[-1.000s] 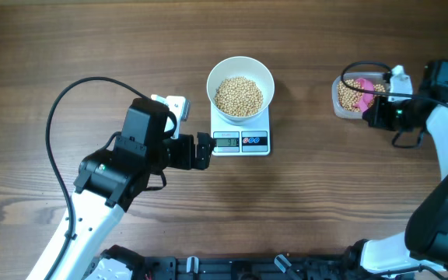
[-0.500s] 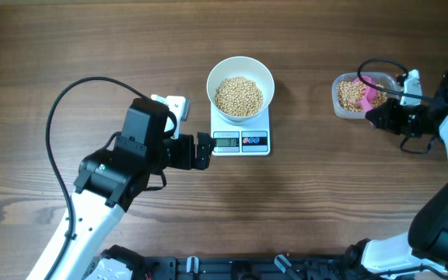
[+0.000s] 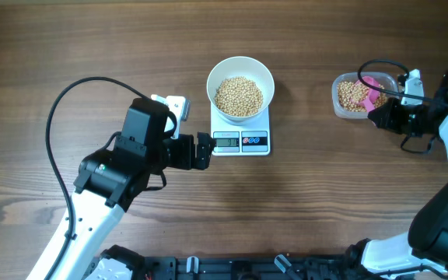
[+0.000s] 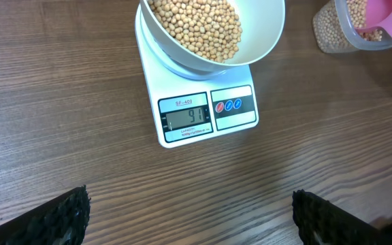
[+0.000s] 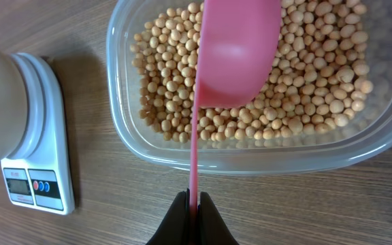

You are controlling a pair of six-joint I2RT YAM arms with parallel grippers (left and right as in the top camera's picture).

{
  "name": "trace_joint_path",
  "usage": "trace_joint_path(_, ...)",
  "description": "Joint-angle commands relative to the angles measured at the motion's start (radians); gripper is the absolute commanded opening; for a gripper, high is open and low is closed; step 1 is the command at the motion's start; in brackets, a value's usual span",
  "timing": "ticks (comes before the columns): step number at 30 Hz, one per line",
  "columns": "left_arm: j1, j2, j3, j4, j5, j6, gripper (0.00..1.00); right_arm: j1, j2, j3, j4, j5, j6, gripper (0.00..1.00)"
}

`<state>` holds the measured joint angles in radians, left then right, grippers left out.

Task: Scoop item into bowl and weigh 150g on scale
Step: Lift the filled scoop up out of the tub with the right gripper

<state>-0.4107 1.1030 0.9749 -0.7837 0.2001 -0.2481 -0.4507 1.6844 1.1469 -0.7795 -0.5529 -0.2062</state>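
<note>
The work surface is a wooden table (image 3: 325,210) with a dark brown finish and pronounced grain. In the overhead view the grain runs left to right, and the tabletop fills the frame from edge to edge. The left wrist view shows fine, slightly slanted grain lines. The right wrist view renders the wood a lighter, warmer brown. Lighting is even and diffuse; shadows on the wood are soft-edged.

Beans (image 3: 239,95) in bowl (image 3: 240,66) on scale (image 3: 240,141)
</note>
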Motion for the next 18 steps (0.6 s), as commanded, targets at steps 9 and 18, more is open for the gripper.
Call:
trace_joint_path(9, -0.005, -0.003, 0.003, 0.002, 0.011, 0.009, 1.00, -0.016, 0.014, -0.010, 0.008, -0.182, 0.000, 0.04)
trace_joint_path(18, -0.005, -0.003, 0.003, 0.002, 0.011, 0.009, 1.00, -0.117, 0.014, -0.010, -0.007, -0.323, 0.033, 0.04)
